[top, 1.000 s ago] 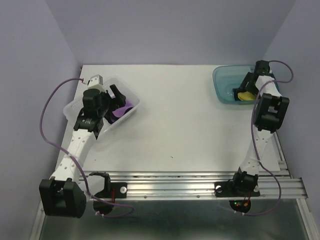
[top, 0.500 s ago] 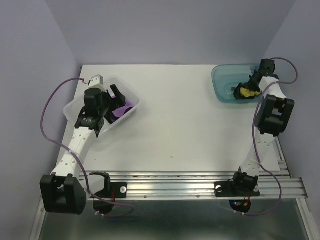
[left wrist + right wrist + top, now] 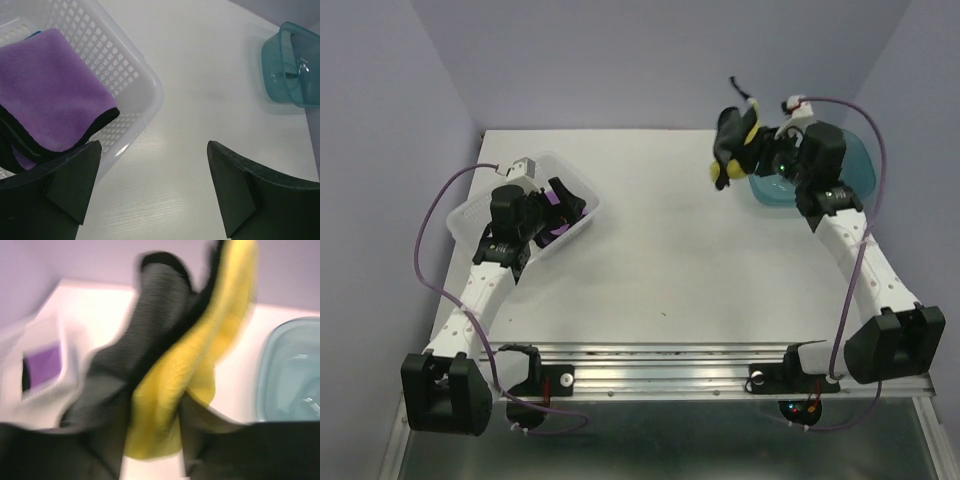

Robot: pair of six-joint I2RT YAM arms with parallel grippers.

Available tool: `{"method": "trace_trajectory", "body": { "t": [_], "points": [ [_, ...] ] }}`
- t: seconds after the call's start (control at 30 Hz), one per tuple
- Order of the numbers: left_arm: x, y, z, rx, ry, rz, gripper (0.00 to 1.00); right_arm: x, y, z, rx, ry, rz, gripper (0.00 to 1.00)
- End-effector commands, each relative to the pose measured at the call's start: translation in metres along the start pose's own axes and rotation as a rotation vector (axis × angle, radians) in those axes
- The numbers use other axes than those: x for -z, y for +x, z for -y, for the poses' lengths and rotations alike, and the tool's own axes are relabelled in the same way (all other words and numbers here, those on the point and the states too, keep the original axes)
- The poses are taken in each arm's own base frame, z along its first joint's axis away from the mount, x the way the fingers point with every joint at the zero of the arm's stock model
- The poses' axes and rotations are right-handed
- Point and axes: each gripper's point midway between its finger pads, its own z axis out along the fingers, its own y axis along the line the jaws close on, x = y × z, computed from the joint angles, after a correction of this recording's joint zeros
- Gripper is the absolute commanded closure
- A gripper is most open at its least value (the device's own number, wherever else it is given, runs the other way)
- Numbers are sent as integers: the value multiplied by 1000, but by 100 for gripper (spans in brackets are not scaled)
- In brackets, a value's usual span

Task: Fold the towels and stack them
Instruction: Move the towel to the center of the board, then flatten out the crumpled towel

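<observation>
Closest to you, the aluminium rail (image 3: 700, 372) is carrying both arm bases, well in front of the clear plastic tray (image 3: 470, 212). Your left gripper (image 3: 552, 200) is hovering over the right half of that tray, its jaws spread wide apart with nothing between them. In the left wrist view its two dark fingers (image 3: 75, 175) are framing the tray's near corner and the bare table (image 3: 670, 270) just to the right of it. Inside the tray a purple towel (image 3: 50, 90) is lying folded, with black edging showing along its near side. A sliver of a blue towel (image 3: 34, 35) is peeking out at its far corner.

Farther back and well to the right of the tray, your right gripper (image 3: 757, 146) is holding a yellow towel (image 3: 728, 150) up in the air, clear of the table. The jaws are clamped on the cloth, which is bunching between them. Its black reverse is hanging on the tray side and its yellow face on the other. The right wrist view is smeared, so I cannot tell you which edge or corner is pinched. The towel is hanging between the tray and the teal tub (image 3: 855, 165), just off the tub's tray-facing rim. The tub itself is sitting at the far right of the table, well apart from the tray.
</observation>
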Motion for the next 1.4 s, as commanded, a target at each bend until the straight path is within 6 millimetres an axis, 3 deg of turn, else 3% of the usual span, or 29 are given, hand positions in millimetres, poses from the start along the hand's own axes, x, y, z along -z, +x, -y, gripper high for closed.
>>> {"method": "trace_trajectory", "body": {
  "t": [0.0, 0.07, 0.17, 0.23, 0.33, 0.37, 0.43, 0.47, 0.57, 0.7, 0.73, 0.83, 0.93, 1.07, 1.2, 1.37],
  "points": [
    [6, 1, 25, 9, 124, 11, 1, 22, 99, -45, -36, -237, -156, 0],
    [5, 8, 27, 14, 144, -16, 1, 34, 105, -35, -92, -151, -140, 0],
    [2, 29, 32, 28, 164, -67, 1, 49, 131, 22, -171, 211, -175, 0],
    [-2, 47, 39, 29, 172, -113, 1, 56, 139, 29, -194, 267, -196, 0],
    [-9, 65, 42, 28, 148, -151, 1, 61, 150, 18, -228, 214, -237, 0],
    [-12, 81, 51, 26, 156, -192, 1, 62, 160, 7, -241, 149, -272, 0],
    [-16, 94, 55, 22, 143, -221, 1, 63, 169, -6, -247, 89, -307, 0],
    [-21, 109, 57, 27, 133, -261, 1, 63, 175, -9, -239, 82, -321, 0],
    [-36, 128, 58, 21, 90, -312, 1, 63, 197, -23, -180, 84, -398, 0],
    [-58, 135, 77, -14, 101, -346, 1, 70, 220, -32, -148, 95, -477, 0],
    [-68, 144, 71, -31, 69, -364, 1, 74, 229, -35, -148, 80, -500, 0],
    [-87, 154, 75, -52, 62, -419, 1, 86, 251, -60, -211, -10, -558, 0],
    [-102, 158, 81, -65, 56, -427, 5, 87, 264, -80, -220, -77, -565, 0],
    [-119, 154, 69, -125, -31, -410, 7, 83, 280, -83, -187, -70, -611, 0],
    [-127, 152, 71, -177, -31, -424, 9, 73, 290, -94, -167, -95, -634, 0],
    [-134, 153, 74, -203, -35, -425, 26, 60, 302, -103, -143, -113, -666, 0]
  ]
}}
